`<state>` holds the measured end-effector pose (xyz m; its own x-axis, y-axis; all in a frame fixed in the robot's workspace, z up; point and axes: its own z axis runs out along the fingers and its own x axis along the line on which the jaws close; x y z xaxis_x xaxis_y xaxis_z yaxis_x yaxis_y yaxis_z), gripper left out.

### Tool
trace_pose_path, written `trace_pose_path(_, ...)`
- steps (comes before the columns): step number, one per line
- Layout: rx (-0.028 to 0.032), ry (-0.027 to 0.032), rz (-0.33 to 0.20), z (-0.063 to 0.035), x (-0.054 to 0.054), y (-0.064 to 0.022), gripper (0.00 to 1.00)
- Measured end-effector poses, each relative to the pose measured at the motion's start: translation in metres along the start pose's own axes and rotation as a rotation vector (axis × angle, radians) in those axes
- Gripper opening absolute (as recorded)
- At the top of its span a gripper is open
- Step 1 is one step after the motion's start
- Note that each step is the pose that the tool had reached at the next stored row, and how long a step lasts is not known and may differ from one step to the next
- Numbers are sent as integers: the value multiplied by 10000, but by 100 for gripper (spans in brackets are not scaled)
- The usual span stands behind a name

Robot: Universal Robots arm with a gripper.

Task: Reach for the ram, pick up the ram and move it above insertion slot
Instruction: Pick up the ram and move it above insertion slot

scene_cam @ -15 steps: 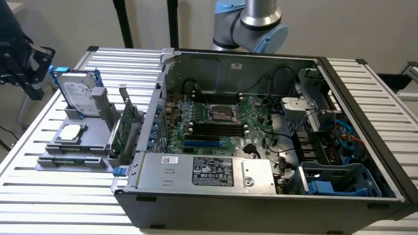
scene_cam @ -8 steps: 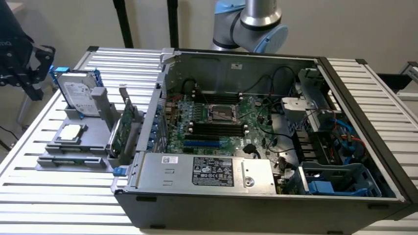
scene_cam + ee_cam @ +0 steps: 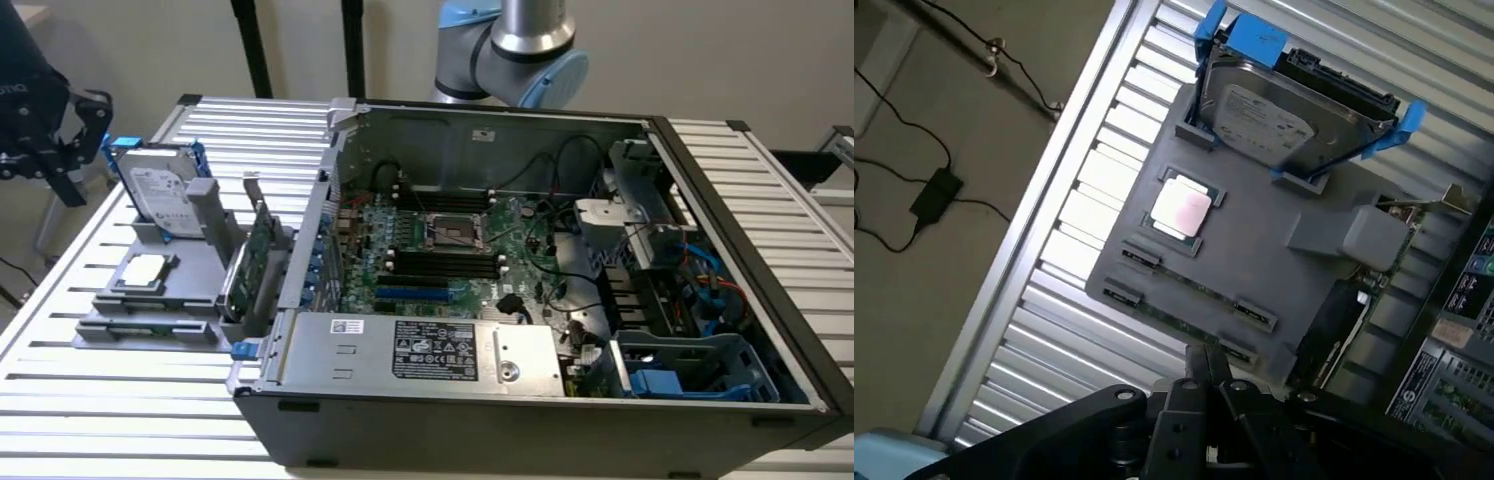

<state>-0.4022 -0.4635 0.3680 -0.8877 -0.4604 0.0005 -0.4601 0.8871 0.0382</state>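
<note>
At the exterior view's left, the gripper (image 3: 1209, 365) hangs clenched and empty, apart from the grey holder (image 3: 1254, 250). The ram (image 3: 1179, 318) sits untouched in the holder's near slot, just beside the processor (image 3: 1182, 208). The reach seems to be in hand. A grasp would call for parted fingers squared across the stick. The open computer case (image 3: 467, 430) stands to the right.

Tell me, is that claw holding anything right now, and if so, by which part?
Nothing is held. The gripper is shut with nothing between its fingers, hovering by the grey holder, where the ram lies in its slot.
</note>
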Motion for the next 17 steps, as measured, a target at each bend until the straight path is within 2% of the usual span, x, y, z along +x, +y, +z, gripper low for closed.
trace_pose_path(17, 1, 118, -3094, 20, 0, -1, 11)
